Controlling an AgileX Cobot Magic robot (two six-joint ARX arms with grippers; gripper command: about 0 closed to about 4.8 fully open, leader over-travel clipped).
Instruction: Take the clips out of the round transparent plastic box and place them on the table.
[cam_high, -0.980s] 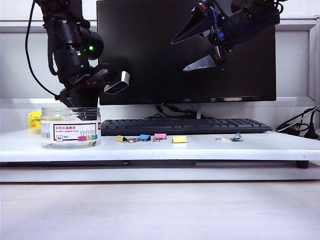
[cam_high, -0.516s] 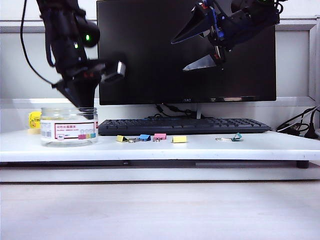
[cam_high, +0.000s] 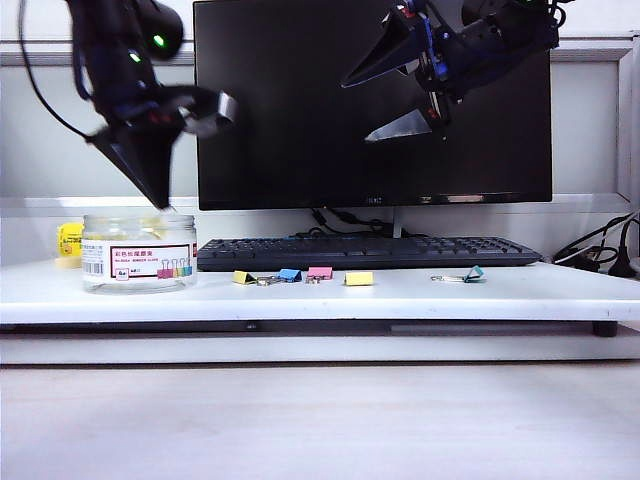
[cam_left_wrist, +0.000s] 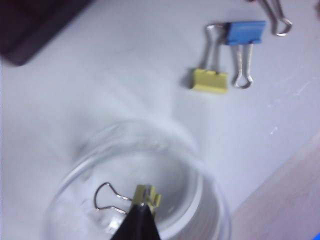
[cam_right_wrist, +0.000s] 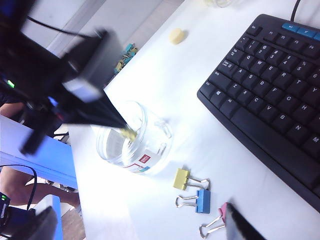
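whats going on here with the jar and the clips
The left tool is shut on a yellow clip and holds it in the mouth of the round transparent plastic box. Two yellow clips already lie on the white table in front of the keyboard, alongside blue, pink and teal ones. The right tool hangs open up in front of the monitor, holding nothing.

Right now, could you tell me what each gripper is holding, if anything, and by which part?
The left gripper, above the round transparent plastic box, is shut on a yellow clip, pinching its silver wire handle. The right gripper, open before the monitor, holds nothing.
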